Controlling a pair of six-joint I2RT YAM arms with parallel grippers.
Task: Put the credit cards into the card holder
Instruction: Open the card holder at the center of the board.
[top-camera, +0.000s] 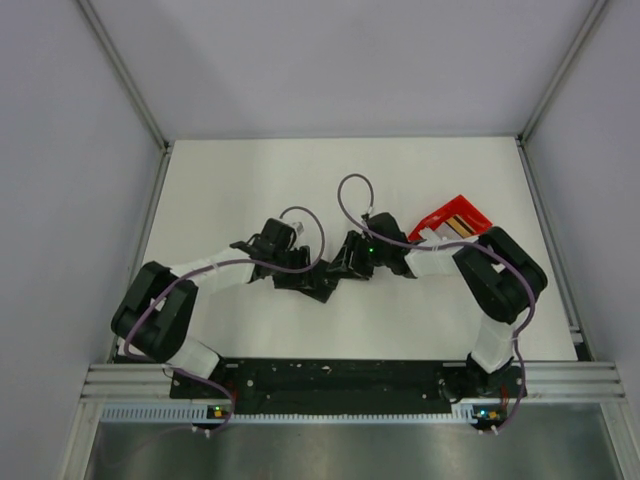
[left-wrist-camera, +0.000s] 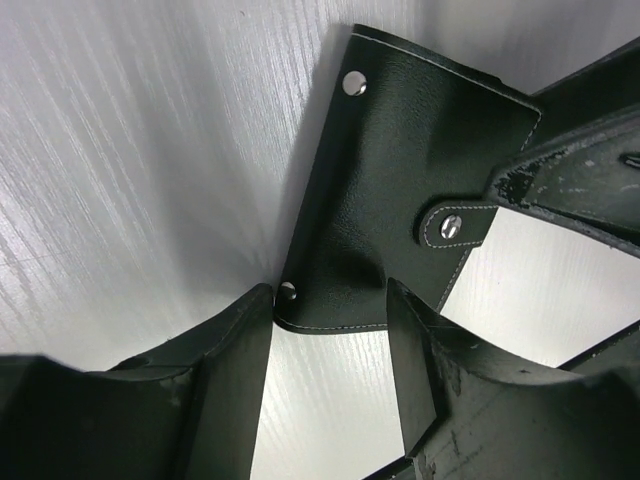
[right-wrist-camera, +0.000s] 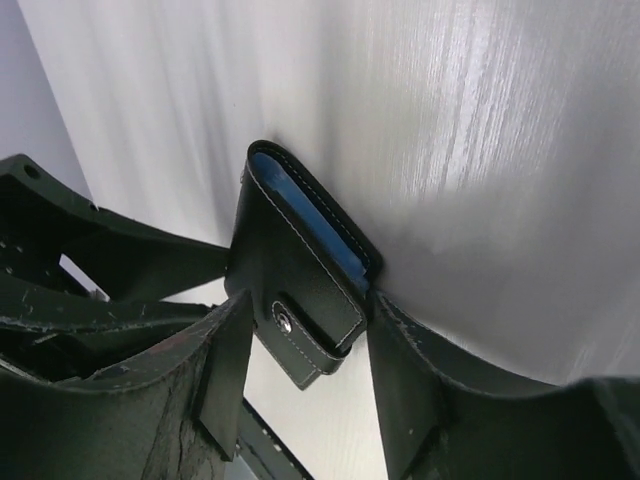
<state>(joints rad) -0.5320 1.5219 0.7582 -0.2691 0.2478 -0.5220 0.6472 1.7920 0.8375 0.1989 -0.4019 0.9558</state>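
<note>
The black card holder (top-camera: 318, 281) lies on the white table between my two grippers. In the left wrist view it (left-wrist-camera: 400, 170) lies flat, showing snap studs and a strap. My left gripper (left-wrist-camera: 330, 340) is open, its fingertips at the holder's near edge. In the right wrist view the holder (right-wrist-camera: 290, 270) shows a blue inner face and a snap strap. My right gripper (right-wrist-camera: 305, 350) has a finger touching each side of it. The credit cards (top-camera: 462, 214), tan and dark, lie in the red tray (top-camera: 424, 226) at the right.
The red tray lies just behind the right arm's forearm (top-camera: 440, 262). Grey walls and metal rails enclose the table (top-camera: 250, 180). Cables loop over both wrists.
</note>
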